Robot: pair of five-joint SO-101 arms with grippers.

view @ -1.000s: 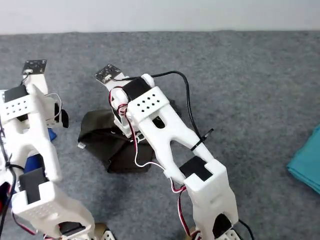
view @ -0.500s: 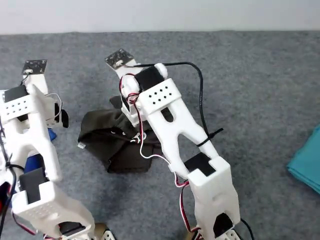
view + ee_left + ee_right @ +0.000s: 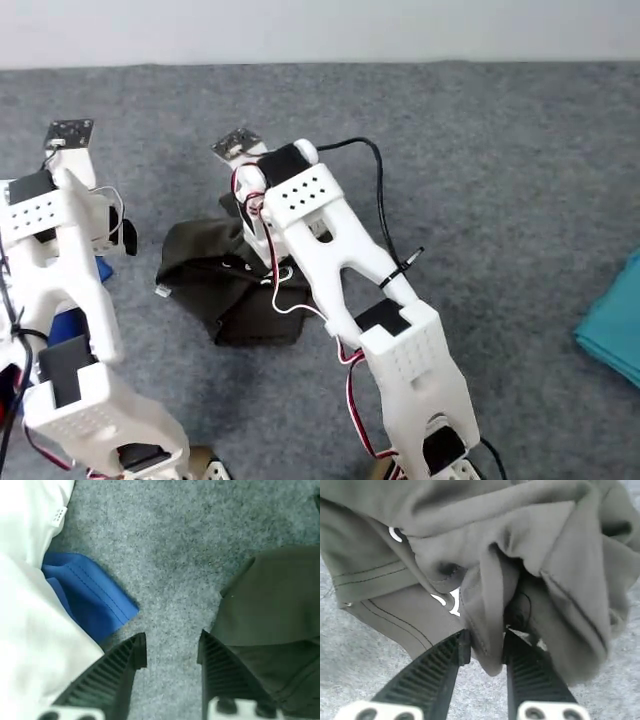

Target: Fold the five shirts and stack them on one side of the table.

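Olive-dark cloth fills the space in front of the right gripper (image 3: 486, 637), whose jaws are still part open around a thick ridge of the dark shirt (image 3: 520, 555). The rest of the garment bunches just beyond and to either side of the fingertips, rumpled rather than flat. By my reading, the step in hand is the early part of folding this one shirt: it is rumpled and not yet gripped, spread or squared. The next move probably calls for closing on the ridge and drawing it out over bare felt so that a hem or seam line shows, then having the second arm pin the opposite side. The left gripper (image 3: 171, 640) hangs released, jaws apart over bare grey table (image 3: 480, 150) with nothing between them. A corner of the blue shirt (image 3: 85, 595) lies near one finger, with the white shirt (image 3: 30, 630) beside and partly over it. The dark shirt's edge is near the other finger, so that arm has only a narrow lane of felt. Beyond the right gripper and off to its outer side the felt lies open up to the table's far edge, with the teal shirt (image 3: 615, 330) well apart near the side edge. That seems the better room for spreading, and the teal shirt's side may serve for the stack.
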